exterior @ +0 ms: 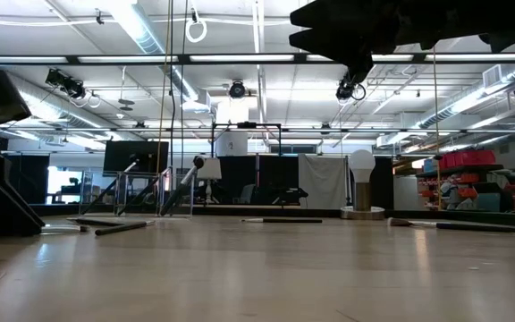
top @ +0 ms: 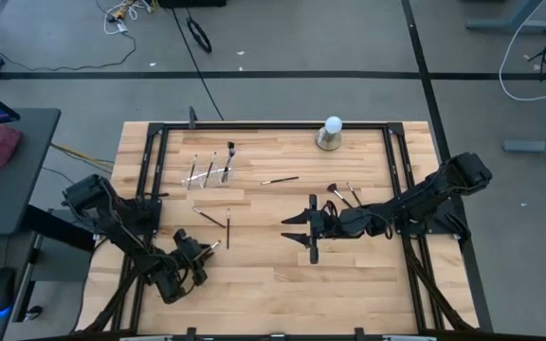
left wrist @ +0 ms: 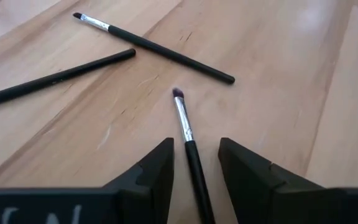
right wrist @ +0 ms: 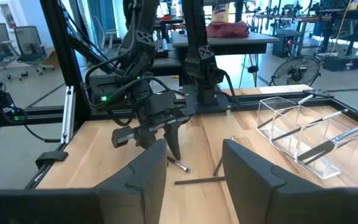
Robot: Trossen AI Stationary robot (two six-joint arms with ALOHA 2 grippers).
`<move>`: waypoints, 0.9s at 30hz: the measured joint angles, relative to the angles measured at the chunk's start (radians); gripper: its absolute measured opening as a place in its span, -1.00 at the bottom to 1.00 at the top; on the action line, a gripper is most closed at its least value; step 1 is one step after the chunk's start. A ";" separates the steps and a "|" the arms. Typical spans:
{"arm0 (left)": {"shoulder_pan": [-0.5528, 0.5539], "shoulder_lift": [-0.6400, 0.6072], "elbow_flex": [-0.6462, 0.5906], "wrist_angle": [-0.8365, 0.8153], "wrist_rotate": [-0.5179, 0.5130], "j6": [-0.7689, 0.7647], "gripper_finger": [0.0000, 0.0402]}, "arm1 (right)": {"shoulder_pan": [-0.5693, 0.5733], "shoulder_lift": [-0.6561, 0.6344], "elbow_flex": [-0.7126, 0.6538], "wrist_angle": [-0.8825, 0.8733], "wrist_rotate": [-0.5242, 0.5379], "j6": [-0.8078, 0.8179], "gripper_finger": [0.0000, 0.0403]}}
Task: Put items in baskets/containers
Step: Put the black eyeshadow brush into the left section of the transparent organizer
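Observation:
My left gripper (top: 207, 249) (left wrist: 195, 152) is low at the near-left of the table, open. Its fingers stand either side of the handle of a purple-tipped makeup brush (left wrist: 187, 134) lying flat on the wood, and a gap shows on both sides. Two more brushes (left wrist: 154, 46) (left wrist: 55, 78) lie just beyond it. The clear holder (top: 210, 171) (right wrist: 303, 134) stands toward the far left with a few brushes leaning in it. My right gripper (top: 294, 229) (right wrist: 194, 155) hangs open above the table's middle, pointing left, high in the low view (exterior: 356, 36).
A single brush (top: 280, 179) lies right of the holder, and a few more (top: 341, 195) lie near the right arm. A white ball on a grey base (top: 331, 133) stands at the far edge. A black frame rail (top: 254, 126) borders the table.

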 joint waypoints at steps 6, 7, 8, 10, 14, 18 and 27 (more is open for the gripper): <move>-0.043 0.030 -0.025 -0.004 -0.020 -0.086 -0.32 | 0.000 0.000 0.000 0.000 0.000 0.000 -0.22; -0.048 0.035 -0.029 0.001 -0.032 -0.095 -0.32 | 0.000 0.000 0.000 0.000 0.000 0.000 -0.22; -0.054 0.041 -0.033 0.007 -0.043 -0.102 -0.33 | 0.000 0.000 0.000 0.000 0.000 0.000 -0.22; -0.064 0.050 -0.039 0.013 -0.062 -0.118 -0.38 | 0.000 0.000 0.000 0.000 0.000 0.000 -0.22; -0.075 0.052 -0.053 0.021 -0.076 -0.130 -0.58 | 0.000 0.000 0.000 0.001 -0.001 0.000 -0.22; -0.086 0.053 -0.083 0.060 -0.107 -0.158 -0.87 | 0.002 0.000 0.000 0.001 -0.003 0.000 -0.22; -0.101 0.047 -0.097 0.101 -0.120 -0.172 -0.92 | 0.014 0.000 0.000 0.000 -0.003 0.000 -0.22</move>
